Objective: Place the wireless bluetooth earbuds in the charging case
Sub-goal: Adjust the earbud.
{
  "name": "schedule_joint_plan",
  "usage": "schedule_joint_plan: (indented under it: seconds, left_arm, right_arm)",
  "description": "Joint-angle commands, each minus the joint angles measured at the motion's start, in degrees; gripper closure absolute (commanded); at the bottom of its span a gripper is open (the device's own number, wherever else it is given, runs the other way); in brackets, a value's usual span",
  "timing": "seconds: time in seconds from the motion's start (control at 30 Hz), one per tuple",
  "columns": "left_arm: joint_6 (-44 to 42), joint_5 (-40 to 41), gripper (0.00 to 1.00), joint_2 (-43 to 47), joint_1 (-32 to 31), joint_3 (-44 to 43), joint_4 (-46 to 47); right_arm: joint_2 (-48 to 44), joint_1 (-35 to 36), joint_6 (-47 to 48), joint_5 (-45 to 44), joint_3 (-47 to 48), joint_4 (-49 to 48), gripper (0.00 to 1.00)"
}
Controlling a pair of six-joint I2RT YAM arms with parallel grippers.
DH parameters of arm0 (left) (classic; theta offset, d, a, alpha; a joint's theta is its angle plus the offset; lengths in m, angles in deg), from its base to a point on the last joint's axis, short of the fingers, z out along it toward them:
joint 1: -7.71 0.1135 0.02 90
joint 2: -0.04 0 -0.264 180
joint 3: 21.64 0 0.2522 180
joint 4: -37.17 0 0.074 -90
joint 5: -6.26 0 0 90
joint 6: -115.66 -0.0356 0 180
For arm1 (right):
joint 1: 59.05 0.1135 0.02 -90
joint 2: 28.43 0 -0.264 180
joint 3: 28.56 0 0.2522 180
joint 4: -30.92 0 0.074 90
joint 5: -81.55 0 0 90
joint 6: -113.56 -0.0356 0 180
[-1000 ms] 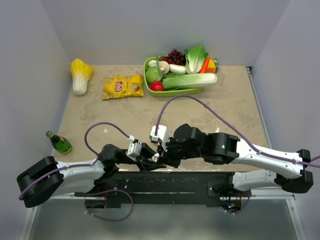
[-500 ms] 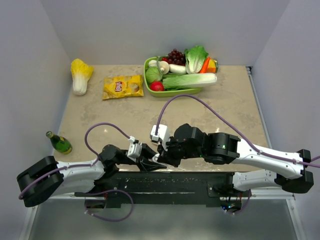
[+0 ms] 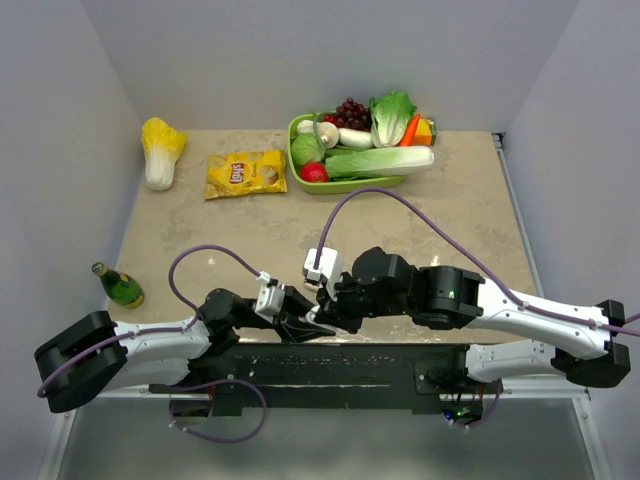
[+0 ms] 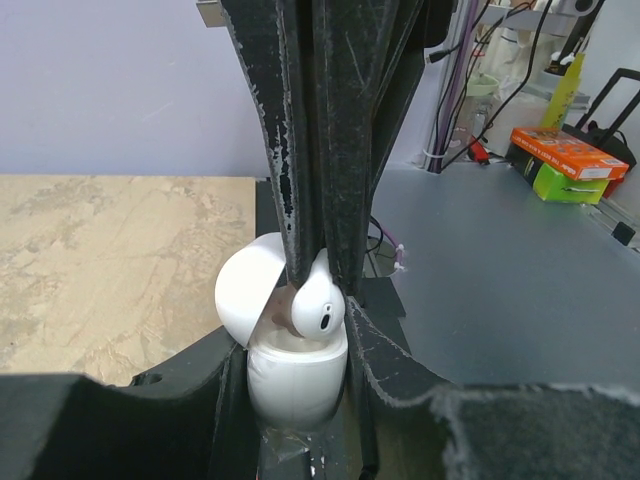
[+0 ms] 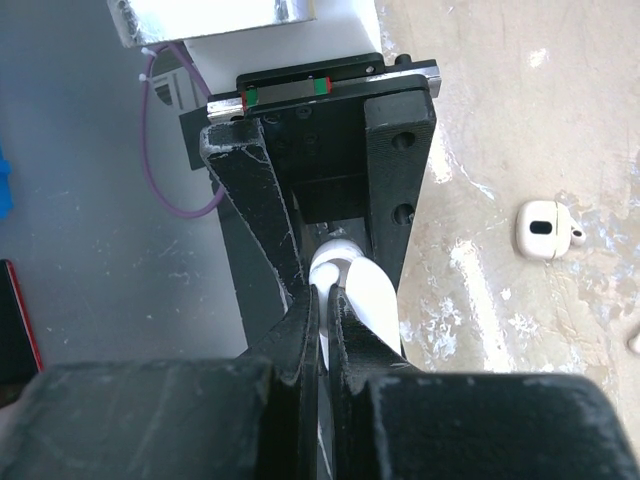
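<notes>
Fingers of both arms meet at the near edge of the table (image 3: 450, 210), just above the black base plate (image 3: 330, 362). The left fingers (image 4: 385, 365) are closed on the two sides of the charging case (image 4: 297, 378) and hold it upright, with its lid (image 4: 248, 298) open and leaning to one side. The right fingers (image 4: 340, 150) reach down from above, almost fully closed, and pinch one earbud (image 4: 320, 305) between their tips. This earbud is at the mouth of the case and is tilted. I cannot tell if it is seated in its place.

What stands in the way is mostly the fingers themselves. The open lid presses close against one right finger, and the two pairs of fingers crowd the case. From overhead I can hardly see it.

A second small white case, as it seems to me, lies on the bare table, off to the side of the right fingers and apart from them.

On the far side of the table there is a green tray (image 3: 360, 184) filled with vegetables and grapes. Beside it lies a yellow chips bag (image 3: 246, 173), and a pale cabbage (image 3: 160, 150) is near the left wall. A green bottle (image 3: 120, 287) lies at the left edge, near the left arm. All of these are well apart from the case. Purple cables (image 3: 200, 250) arch over both arms.
</notes>
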Motion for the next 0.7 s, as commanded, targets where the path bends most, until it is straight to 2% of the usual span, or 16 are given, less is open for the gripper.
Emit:
schedule_joint_plan:
  seconds: [0.0, 0.67]
  left_arm:
    - [-2.3, 0.6, 1.0, 0.1, -0.8, -2.3, 10.0]
    - [-3.0, 1.2, 1.0, 0.4, -1.3, -2.6, 10.0]
  right_arm:
    - [-0.9, 0.0, 0.3, -1.6, -1.3, -2.4, 1.0]
    - [3.8, 0.0, 1.1, -5.4, 1.0, 5.1, 1.0]
